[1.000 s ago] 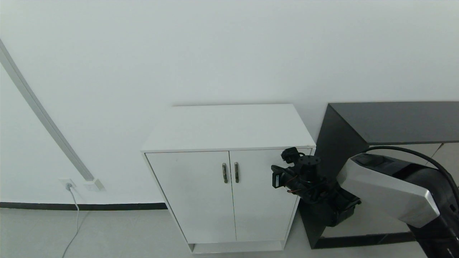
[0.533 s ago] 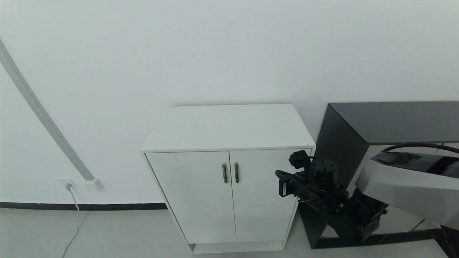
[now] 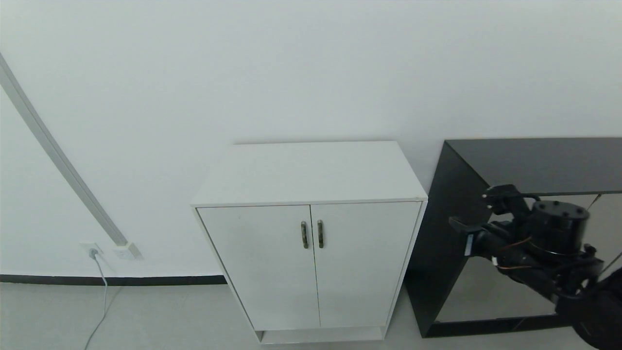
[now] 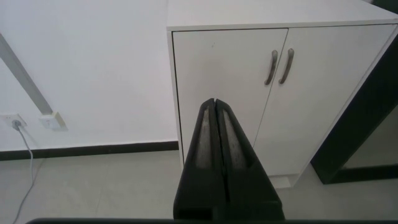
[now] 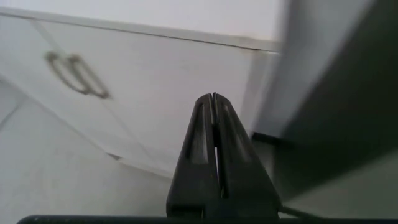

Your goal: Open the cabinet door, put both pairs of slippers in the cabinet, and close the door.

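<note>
The white cabinet [image 3: 311, 175] stands against the wall with both doors closed, and two metal handles [image 3: 312, 234] meet at the middle seam. My right gripper [image 3: 464, 236] hangs shut to the right of the cabinet, in front of the black unit, at about handle height. In the right wrist view its fingers [image 5: 214, 102] are pressed together, with the cabinet's right door [image 5: 168, 68] and the handles [image 5: 78, 74] beyond them. My left gripper [image 4: 215, 104] is shut with nothing in it, held back from the left door [image 4: 224, 68], and the handles [image 4: 280, 66] are off to one side.
A black unit [image 3: 529, 163] with a mirrored front stands a little away from the cabinet's right side. A wall socket with a grey cable [image 3: 92, 253] and a slanted wall conduit [image 3: 58, 155] are at the left. Bare grey floor [image 3: 146, 316] lies before the cabinet.
My right arm has swung from in front of the cabinet's right door off to the right, before the black unit. The doors stay closed.
</note>
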You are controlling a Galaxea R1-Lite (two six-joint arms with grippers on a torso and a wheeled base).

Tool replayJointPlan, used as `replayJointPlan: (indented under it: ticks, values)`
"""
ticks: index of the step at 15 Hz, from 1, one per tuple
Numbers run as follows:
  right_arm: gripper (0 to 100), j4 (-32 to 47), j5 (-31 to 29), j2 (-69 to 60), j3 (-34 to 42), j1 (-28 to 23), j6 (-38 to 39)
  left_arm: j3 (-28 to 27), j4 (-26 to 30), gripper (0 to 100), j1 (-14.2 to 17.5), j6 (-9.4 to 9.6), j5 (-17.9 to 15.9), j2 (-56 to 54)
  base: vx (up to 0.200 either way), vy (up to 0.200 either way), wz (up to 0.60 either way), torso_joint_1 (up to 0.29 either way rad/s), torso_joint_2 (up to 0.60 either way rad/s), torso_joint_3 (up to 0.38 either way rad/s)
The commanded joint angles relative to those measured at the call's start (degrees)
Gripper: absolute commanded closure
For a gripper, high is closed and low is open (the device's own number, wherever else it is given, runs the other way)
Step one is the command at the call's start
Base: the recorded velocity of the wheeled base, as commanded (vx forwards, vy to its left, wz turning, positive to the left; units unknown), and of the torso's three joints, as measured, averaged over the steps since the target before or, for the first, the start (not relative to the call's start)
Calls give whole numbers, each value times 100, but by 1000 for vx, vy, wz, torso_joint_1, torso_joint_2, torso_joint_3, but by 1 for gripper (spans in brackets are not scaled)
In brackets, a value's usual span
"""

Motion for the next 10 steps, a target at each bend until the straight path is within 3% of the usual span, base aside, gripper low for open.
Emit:
replayJointPlan:
  ticks: [1, 4, 8, 10]
  values:
    - [100, 58, 40, -1100, 904, -725, -108, 0, -1, 100, 0, -1, -6, 7, 0, 0, 0, 0, 0, 0]
    - [100, 76, 260, -1882, 1756, -1182, -284, 0, -1, 100, 0, -1, -6, 7, 0, 0, 0, 0, 0, 0]
    - [100, 93, 295, -2700, 2573, -1235, -380, 0, -1, 100, 0, -1, -6, 7, 0, 0, 0, 0, 0, 0]
    - [100, 717, 303, -3253, 2573, -1252, -354, 0, -1, 100, 0, -9, -6, 7, 0, 0, 0, 0, 0, 0]
